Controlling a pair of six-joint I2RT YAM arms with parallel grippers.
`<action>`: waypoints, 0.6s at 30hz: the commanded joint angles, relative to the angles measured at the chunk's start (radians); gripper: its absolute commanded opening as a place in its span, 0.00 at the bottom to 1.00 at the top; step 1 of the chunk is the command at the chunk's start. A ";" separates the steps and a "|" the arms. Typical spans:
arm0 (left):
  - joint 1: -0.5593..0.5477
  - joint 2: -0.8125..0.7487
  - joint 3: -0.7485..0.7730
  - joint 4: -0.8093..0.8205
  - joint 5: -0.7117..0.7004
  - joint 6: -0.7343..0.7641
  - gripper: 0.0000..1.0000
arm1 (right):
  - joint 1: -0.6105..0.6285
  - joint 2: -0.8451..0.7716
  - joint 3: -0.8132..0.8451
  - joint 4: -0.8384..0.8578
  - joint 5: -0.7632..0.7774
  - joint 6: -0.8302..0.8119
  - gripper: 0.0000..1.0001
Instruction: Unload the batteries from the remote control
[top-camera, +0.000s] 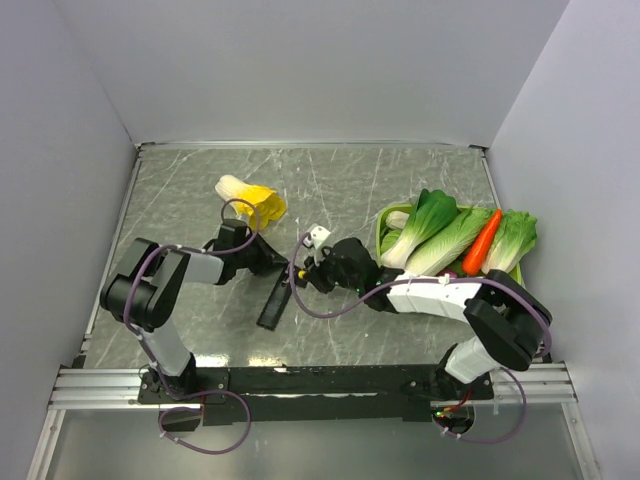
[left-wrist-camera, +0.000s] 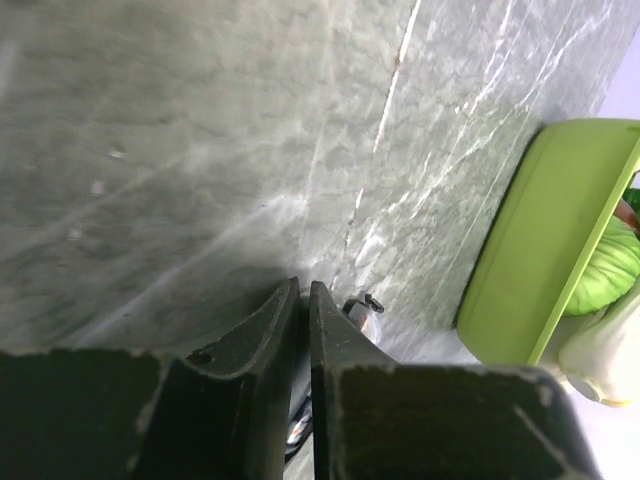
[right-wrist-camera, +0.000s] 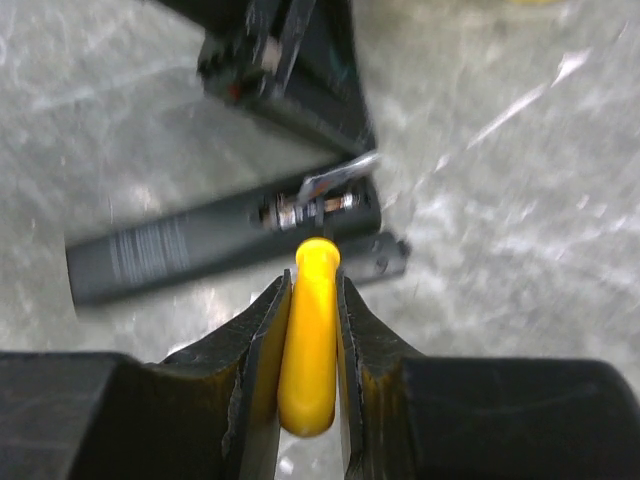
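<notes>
The black remote control (right-wrist-camera: 200, 245) lies on the table with its battery bay open; it also shows in the top view (top-camera: 274, 303). A blurred metal spring and one battery (right-wrist-camera: 312, 208) show in the bay. My right gripper (right-wrist-camera: 312, 285) is shut on the yellow screwdriver handle (right-wrist-camera: 308, 350), and the metal tip (right-wrist-camera: 340, 172) reaches into the bay. My left gripper (left-wrist-camera: 303, 292) has its jaws almost together, and sits at the remote's far end (top-camera: 278, 262). A short black flat piece (right-wrist-camera: 388, 258) lies beside the remote.
A green tray (top-camera: 383, 222) with leafy greens and a carrot (top-camera: 481, 241) stands at the right; its wall shows in the left wrist view (left-wrist-camera: 520, 270). A yellow crumpled object (top-camera: 250, 200) lies behind the left gripper.
</notes>
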 joint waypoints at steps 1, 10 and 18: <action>-0.059 0.045 -0.016 -0.094 0.015 0.006 0.15 | 0.009 -0.014 -0.071 -0.070 -0.049 0.074 0.00; -0.070 0.017 -0.019 -0.133 -0.014 -0.002 0.14 | 0.006 -0.050 -0.061 -0.084 -0.024 0.066 0.00; -0.050 -0.073 0.097 -0.328 -0.103 0.054 0.19 | 0.003 -0.091 0.059 -0.199 -0.021 0.025 0.00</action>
